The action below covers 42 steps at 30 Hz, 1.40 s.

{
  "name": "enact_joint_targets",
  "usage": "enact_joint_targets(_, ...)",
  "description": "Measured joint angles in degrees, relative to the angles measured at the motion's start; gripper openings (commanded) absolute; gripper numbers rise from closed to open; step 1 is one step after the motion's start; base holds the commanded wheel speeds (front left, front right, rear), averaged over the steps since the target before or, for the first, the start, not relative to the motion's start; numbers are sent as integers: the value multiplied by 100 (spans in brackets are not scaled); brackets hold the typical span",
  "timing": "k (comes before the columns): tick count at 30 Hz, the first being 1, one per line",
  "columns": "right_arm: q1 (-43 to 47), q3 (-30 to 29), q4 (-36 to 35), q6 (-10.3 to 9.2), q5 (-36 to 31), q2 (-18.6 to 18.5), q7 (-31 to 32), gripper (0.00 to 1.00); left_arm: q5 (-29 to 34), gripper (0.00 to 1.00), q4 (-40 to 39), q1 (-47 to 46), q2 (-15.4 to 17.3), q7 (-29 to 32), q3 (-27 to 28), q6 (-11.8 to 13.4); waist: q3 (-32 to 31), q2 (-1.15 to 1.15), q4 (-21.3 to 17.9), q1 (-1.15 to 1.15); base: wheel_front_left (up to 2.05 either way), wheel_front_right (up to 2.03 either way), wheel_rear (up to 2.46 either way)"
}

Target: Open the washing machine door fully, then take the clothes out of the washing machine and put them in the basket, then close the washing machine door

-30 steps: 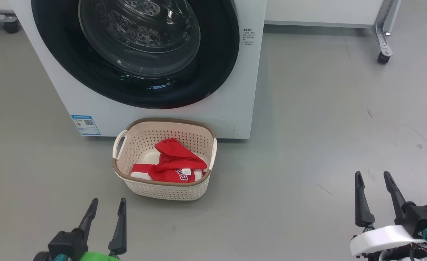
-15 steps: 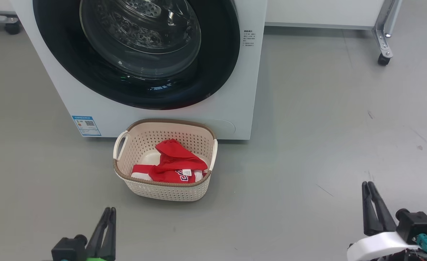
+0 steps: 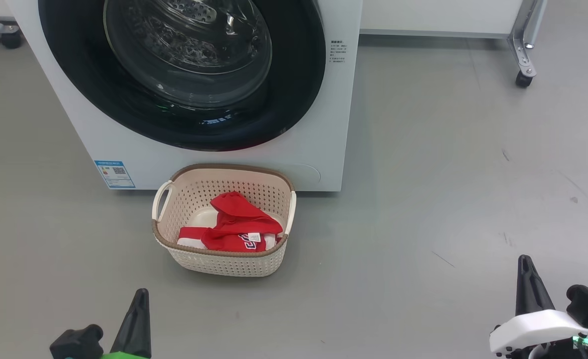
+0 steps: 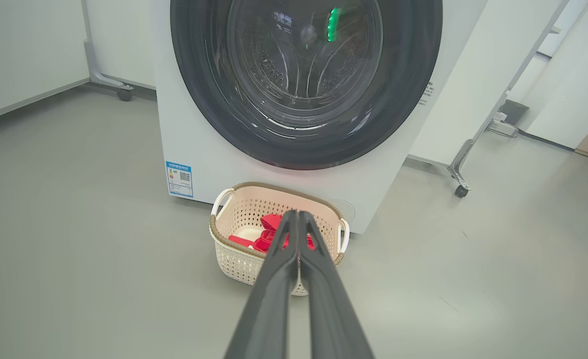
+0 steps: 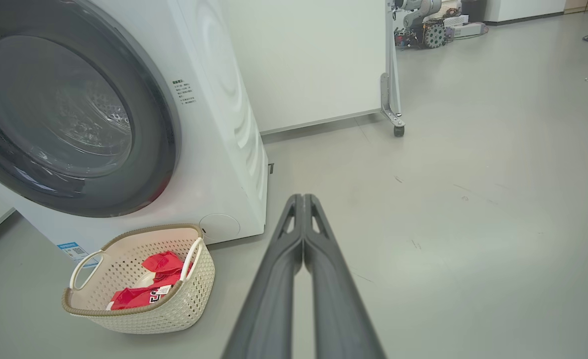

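Wrapping up, seemingly: washing machine door (image 3: 189, 60) shut at upper left, clothes (image 3: 236, 224) heaped in the basket (image 3: 224, 168) at centre, left gripper (image 3: 140, 295) and right gripper (image 3: 525, 263) pinched together, empty, bottom corners, next likely just backing away.

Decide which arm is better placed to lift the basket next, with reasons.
Probably left: the left gripper sits nearer the basket, its shut fingers aimed straight at it; the right gripper stands well off to the side.
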Motion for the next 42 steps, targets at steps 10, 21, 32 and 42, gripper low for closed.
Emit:
enact_joint_targets(10, -93, -57, 81, 65, 875, 9, 247, 0, -782, 0, -8, -12, -1, 203, 126, -1, 11, 0, -56, 0, 0, 0, 0)
enact_joint_targets(21, -210, -157, 153, 138, 1707, 13, 497, 0, -1597, 0, -7, -64, 1, 458, 238, -1, 23, 0, -116, 0, 0, 0, 0)
enact_joint_targets(32, -324, -244, 207, 191, 2559, 15, 695, 0, -2386, 0, 0, -189, 11, 657, 369, -3, 35, 0, -174, 0, 0, 0, 0)
enact_joint_targets(42, -438, -314, 247, 265, 3329, 18, 895, 0, -3108, 0, 20, -299, 20, 868, 476, -7, 45, 0, -225, 0, 0, 0, 0)
